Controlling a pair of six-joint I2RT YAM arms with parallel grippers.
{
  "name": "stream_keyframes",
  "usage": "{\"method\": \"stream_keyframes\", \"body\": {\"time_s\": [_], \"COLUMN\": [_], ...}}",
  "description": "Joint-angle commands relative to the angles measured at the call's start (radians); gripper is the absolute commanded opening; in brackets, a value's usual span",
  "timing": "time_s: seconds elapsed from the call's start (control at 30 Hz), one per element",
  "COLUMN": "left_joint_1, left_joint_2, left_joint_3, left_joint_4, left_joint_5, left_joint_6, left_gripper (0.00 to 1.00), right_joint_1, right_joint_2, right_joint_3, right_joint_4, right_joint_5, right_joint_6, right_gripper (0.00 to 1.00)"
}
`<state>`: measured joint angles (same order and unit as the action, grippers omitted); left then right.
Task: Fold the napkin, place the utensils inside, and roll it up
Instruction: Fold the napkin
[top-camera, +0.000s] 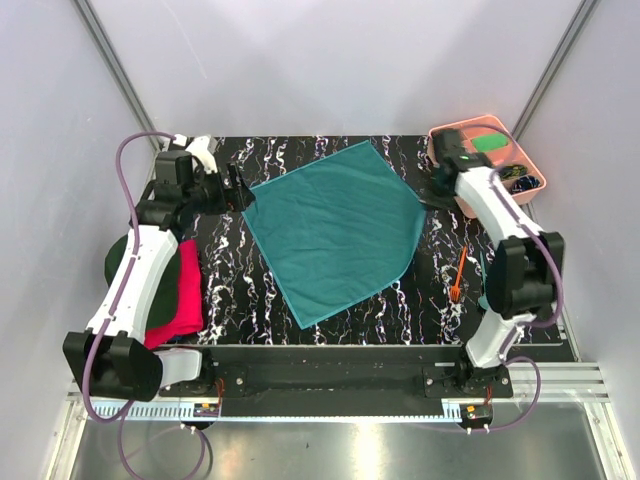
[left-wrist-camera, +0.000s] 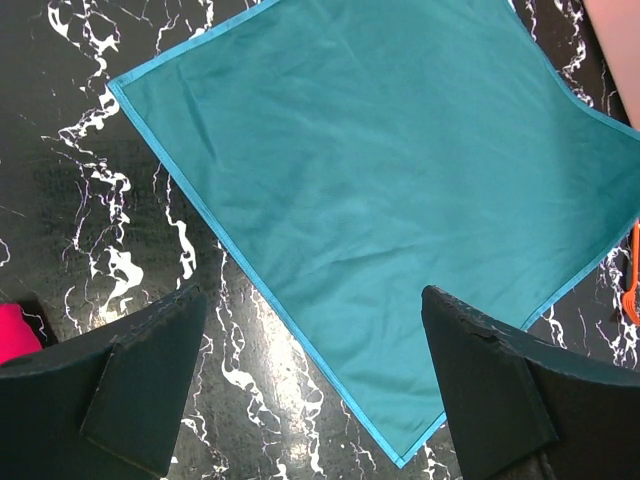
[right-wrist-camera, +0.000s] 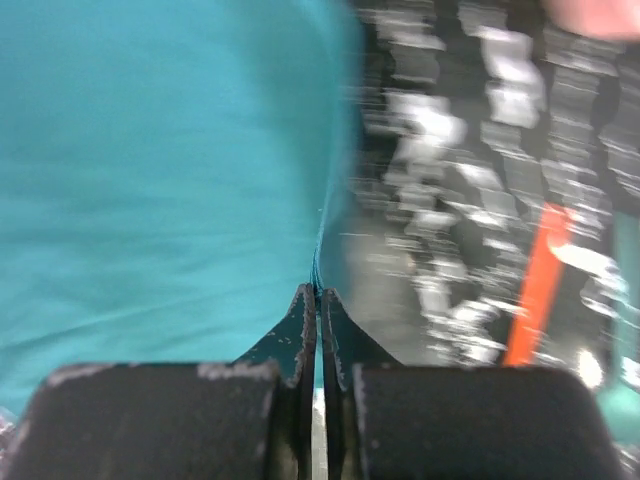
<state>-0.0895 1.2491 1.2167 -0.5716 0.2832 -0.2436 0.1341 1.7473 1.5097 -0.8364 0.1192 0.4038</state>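
The teal napkin (top-camera: 335, 230) lies spread as a diamond on the black marbled table, its right edge lifted; it also fills the left wrist view (left-wrist-camera: 380, 190). My left gripper (top-camera: 238, 187) is open and empty, hovering by the napkin's left corner, its jaws well above the table. My right gripper (top-camera: 432, 198) is shut on the napkin's right edge, the hem pinched between its tips (right-wrist-camera: 318, 290); that view is blurred. The orange fork (top-camera: 459, 275) lies right of the napkin and shows in the right wrist view (right-wrist-camera: 535, 285). The teal spoon (top-camera: 483, 272) beside it is partly hidden by my right arm.
A pink tray (top-camera: 470, 128) with green and dark items stands at the back right. A pink-red cloth (top-camera: 180, 295) and a dark green cap (top-camera: 115, 255) lie under my left arm at the table's left edge.
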Motion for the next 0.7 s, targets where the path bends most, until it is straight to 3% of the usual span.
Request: {"method": "stream_keyframes", "body": {"time_s": [0.0,0.23,0.37,0.47,0.53,0.67], "left_joint_1": [0.01,0.046,0.079,0.088,0.088,0.117], "left_joint_2": [-0.05,-0.066,-0.066,-0.066,-0.066,-0.062], "left_joint_3": [-0.002,-0.017,-0.02,-0.025,-0.028,-0.029], "left_joint_4": [0.062,0.079,0.085,0.095,0.099,0.107], "left_joint_5": [-0.006,-0.042,-0.015,0.001,0.011,0.031], "left_joint_6": [-0.002,-0.011,-0.023,-0.029,-0.036,-0.046], "left_gripper": [0.91,0.91,0.92,0.92,0.92,0.92], "right_joint_1": [0.235,0.465,0.532,0.55,0.549,0.552], "right_joint_2": [0.15,0.555,0.822,0.954,0.986,0.969], "right_joint_3": [0.191,0.653,1.032,1.209,1.216,1.072], "right_joint_4": [0.037,0.054,0.06,0.124,0.205,0.529], "right_joint_5": [-0.061,-0.162,-0.237,-0.297,-0.332,-0.397], "right_joint_6": [0.061,0.153,0.202,0.265,0.325,0.455], "right_gripper": [0.0,0.0,0.0,0.0,0.0,0.0]}}
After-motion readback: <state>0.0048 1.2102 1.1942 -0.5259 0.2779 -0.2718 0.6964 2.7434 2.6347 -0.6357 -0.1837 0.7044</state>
